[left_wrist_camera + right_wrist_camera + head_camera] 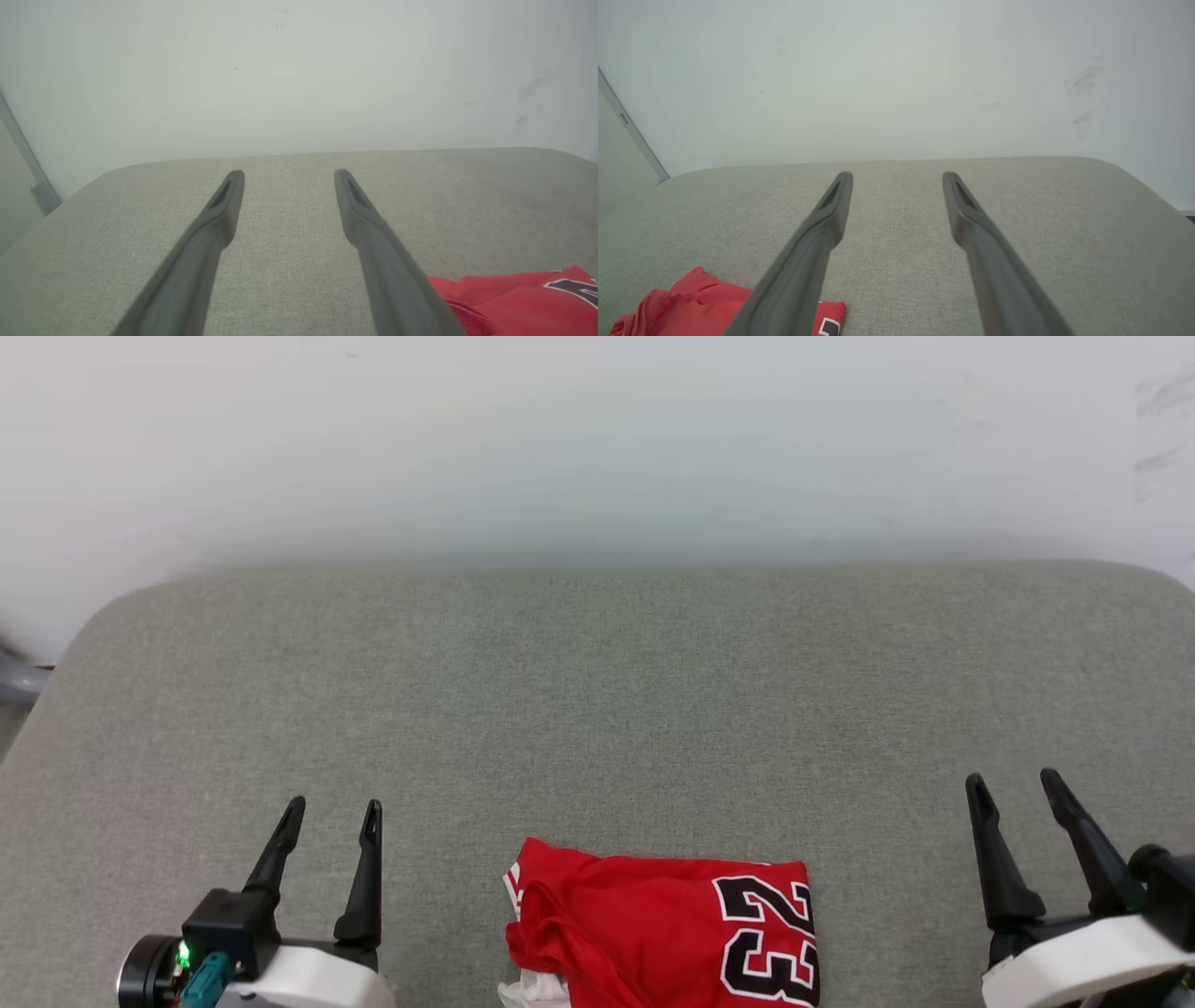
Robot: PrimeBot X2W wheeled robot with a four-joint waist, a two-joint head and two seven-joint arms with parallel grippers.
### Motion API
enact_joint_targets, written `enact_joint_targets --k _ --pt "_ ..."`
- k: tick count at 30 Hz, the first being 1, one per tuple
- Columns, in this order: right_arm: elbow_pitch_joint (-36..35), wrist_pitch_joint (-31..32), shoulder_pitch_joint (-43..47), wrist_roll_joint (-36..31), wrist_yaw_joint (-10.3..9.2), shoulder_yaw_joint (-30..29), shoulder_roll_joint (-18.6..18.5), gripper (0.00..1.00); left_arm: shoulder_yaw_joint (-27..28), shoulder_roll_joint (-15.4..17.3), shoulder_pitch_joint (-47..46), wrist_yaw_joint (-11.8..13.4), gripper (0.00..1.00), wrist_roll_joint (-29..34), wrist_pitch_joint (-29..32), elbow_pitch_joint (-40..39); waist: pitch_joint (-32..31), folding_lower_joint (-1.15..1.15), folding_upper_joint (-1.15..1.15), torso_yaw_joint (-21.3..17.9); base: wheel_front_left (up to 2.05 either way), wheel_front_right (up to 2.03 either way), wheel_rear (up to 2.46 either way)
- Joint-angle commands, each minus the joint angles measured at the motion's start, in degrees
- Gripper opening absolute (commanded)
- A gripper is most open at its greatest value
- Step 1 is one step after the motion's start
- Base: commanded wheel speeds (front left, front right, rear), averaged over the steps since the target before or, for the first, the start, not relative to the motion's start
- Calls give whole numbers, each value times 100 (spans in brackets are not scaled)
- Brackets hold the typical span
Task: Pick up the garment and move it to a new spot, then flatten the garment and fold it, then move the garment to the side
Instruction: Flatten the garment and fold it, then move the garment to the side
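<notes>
Table: grey fabric-covered table [597, 691] with rounded corners, set against a plain white wall [597, 448].
Left tool: the left tool [335, 803] has its two long dark fingers spread wide with nothing between them. It hangs over bare table well left of the garment [653, 924], a floppy red jersey shirt with a black, white-outlined "23".
Right tool: the right tool [1013, 777] is likewise spread and empty, well right of the garment.
Garment: it lies at the table's near edge. Its far edge is straight, its left end is rumpled, and a bit of white peeks out below.
Stage: the compact bundle fits either a loosely dropped shirt or a folded one set down.
Handling: any grip would likely do best pinching all layers at an edge, so the soft cloth neither sags nor unfolds.
</notes>
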Motion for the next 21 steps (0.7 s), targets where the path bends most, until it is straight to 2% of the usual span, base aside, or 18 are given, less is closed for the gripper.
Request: enact_joint_targets --k 1,12,21 --pt "-100 21 140 -141 -3 -10 58 100 29 -30 100 15 100 50 -14 -10 -50 0 0 -35 0 0 0" --pt "-615 156 551 -689 -3 -60 227 100 249 -219 287 -116 100 199 -14 100 -137 0 0 -60 0 0 0" --pt "-596 391 583 -431 -3 -208 267 100 407 -370 97 -266 100 263 -13 162 -102 0 0 4 0 0 0"
